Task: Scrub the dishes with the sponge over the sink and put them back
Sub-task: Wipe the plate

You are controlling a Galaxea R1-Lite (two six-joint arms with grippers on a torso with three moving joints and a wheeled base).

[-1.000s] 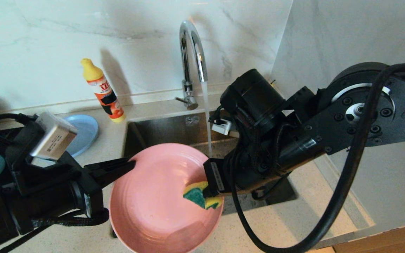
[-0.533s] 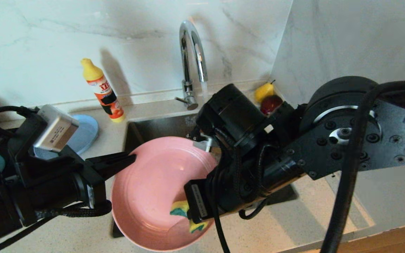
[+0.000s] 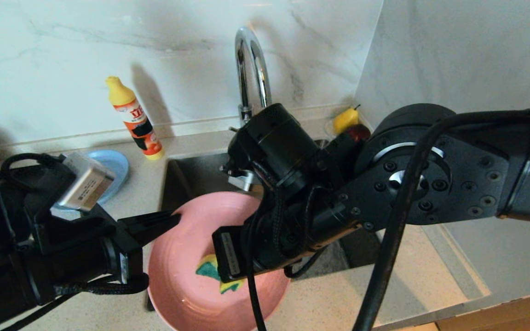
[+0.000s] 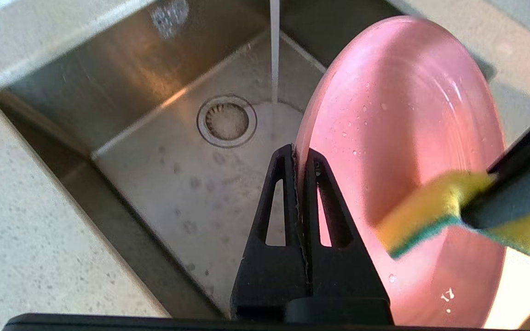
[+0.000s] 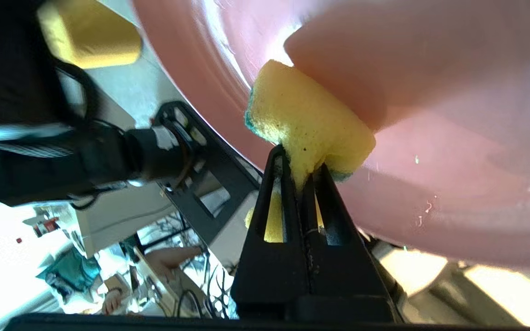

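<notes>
While water runs from the tap (image 3: 251, 69) into the sink (image 4: 168, 151), the left gripper (image 4: 298, 154) is clamped tight on the rim of the pink plate (image 3: 187, 257), holding it tilted over the basin's front edge. Right gripper (image 5: 302, 168) is pinched on the sponge (image 5: 304, 124), which is folded, its yellow side toward the wrist camera, and pressed against the plate's inner face. From the head view the sponge (image 3: 210, 271) sits near the plate's middle. Blue plate (image 3: 111, 172) lies on the counter (image 3: 145, 179) at the sink's left edge, beside a detergent bottle (image 3: 134, 119). Pear (image 3: 345, 119) at the counter's back right corner.
</notes>
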